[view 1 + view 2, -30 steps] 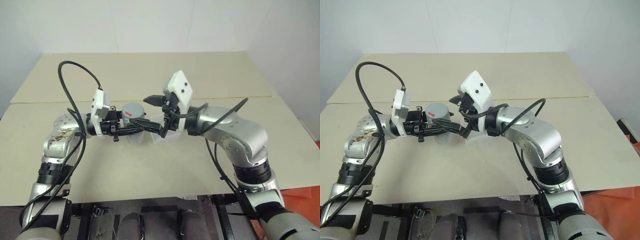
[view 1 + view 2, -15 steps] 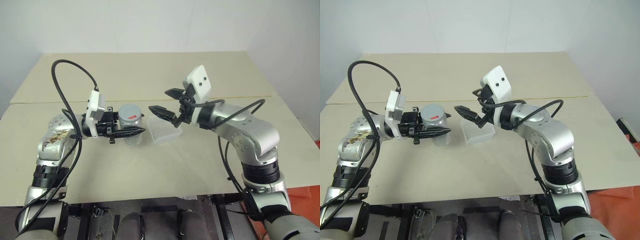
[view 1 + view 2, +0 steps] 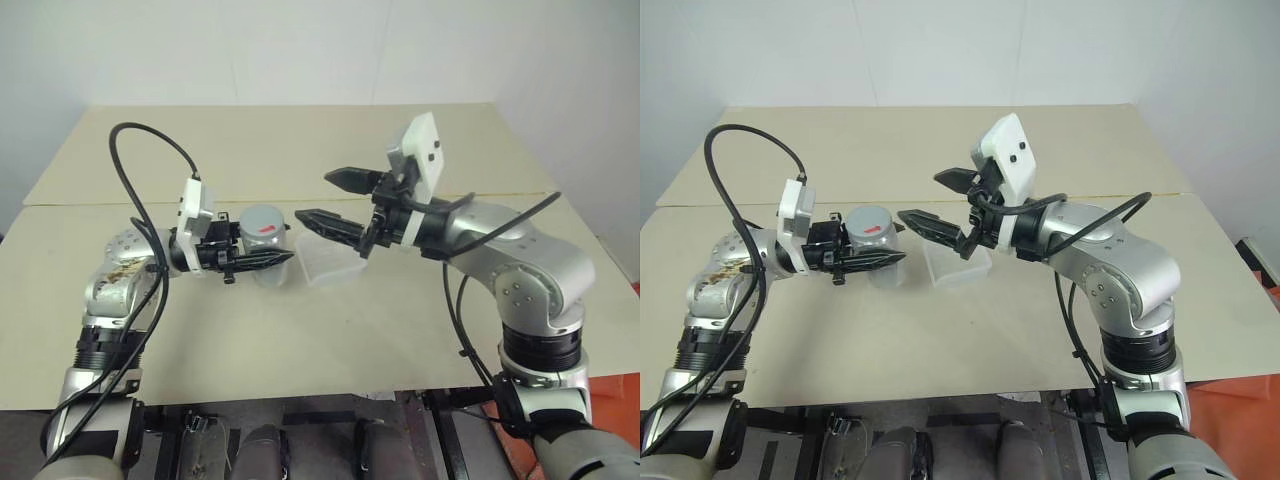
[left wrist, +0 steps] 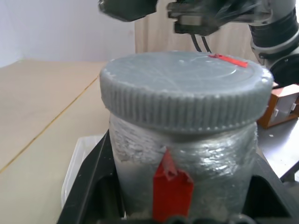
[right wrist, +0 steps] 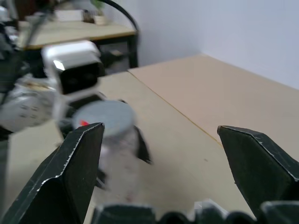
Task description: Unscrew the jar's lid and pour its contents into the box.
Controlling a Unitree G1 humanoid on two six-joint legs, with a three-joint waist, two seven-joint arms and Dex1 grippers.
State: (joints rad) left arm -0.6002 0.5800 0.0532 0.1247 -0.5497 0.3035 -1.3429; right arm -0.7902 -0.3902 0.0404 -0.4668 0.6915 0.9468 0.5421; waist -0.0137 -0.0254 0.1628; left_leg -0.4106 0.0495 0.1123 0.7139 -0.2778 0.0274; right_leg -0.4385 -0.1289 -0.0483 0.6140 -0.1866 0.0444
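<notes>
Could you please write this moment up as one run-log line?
left gripper: shut on jar | lid: on | right gripper: open, apart from lid | box: on table, beside jar

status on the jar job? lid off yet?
Not yet. Done: the left pincer is shut on the jar, holding it beside the box. In hand: the right pincer is open, higher than the lid and apart from it; the lid sits fully on the jar. Left: grip and unscrew the lid, then tip the contents into the box, which looks empty.
</notes>
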